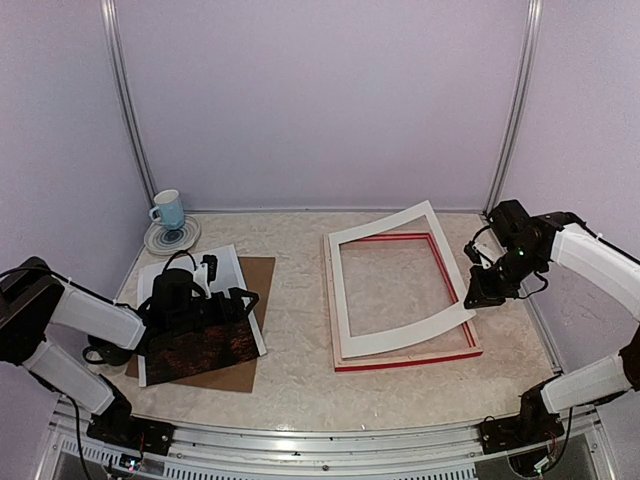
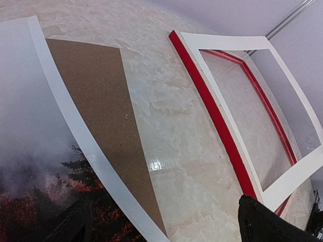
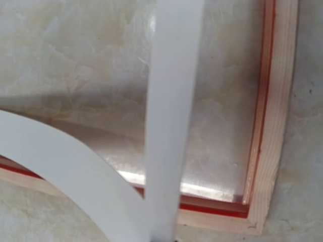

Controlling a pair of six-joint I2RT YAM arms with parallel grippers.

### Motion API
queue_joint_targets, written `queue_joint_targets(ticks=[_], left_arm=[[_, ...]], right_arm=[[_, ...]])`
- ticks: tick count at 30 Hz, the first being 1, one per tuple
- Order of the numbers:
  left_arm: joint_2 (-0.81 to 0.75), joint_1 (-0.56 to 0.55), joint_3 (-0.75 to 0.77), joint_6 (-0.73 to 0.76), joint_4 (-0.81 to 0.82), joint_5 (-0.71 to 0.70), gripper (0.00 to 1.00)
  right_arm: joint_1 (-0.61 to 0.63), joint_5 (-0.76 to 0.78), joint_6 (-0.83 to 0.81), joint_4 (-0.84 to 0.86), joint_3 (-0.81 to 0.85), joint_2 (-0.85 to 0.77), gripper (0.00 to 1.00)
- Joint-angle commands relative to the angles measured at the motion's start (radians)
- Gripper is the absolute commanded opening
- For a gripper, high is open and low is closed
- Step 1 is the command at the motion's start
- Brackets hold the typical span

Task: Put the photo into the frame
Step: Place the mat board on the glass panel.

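Above: noting the photo (image 1: 200, 352) lying face up on the brown backing board (image 1: 262, 275) at the left, well apart from the frame (image 1: 410, 362). Finding the left gripper (image 1: 235, 305) hanging low over the photo, fingers spread wide, grasping nothing. Seeing the right gripper (image 1: 478, 292) pinching the right edge of the white mat (image 1: 400, 340) and holding that side up off the frame, which is lying back up.

Left wrist: looking across photo (image 2: 30, 151), backing board (image 2: 96, 101) and bare tabletop to the frame (image 2: 212, 111), mat (image 2: 232, 43) sitting askew on it.

Right wrist: seeing the mat (image 3: 171, 101) arching above the frame's corner (image 3: 272, 126).

Judging progress: nothing placed yet. Mat not seated, whether being settled or cleared not telling. Remaining: gripping the photo, carrying it across, laying it inside.
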Motion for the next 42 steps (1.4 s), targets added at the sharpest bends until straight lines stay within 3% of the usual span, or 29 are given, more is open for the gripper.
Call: queue_joint_targets(ticks=[1,23,42], left_arm=[[0.002,0.009,-0.007,-0.001,0.027,0.004,0.99],[-0.001,0.009,-0.009,-0.003,0.027,0.005,0.99],[0.013,0.009,-0.006,-0.007,0.035,0.013,0.99]], right_arm=[[-0.011,-0.021,-0.009,-0.027,0.015,-0.028,0.1],[-0.012,-0.101,-0.036,-0.051,0.098,-0.031,0.1],[-0.012,-0.008,-0.038,-0.092,0.131,-0.062,0.11]])
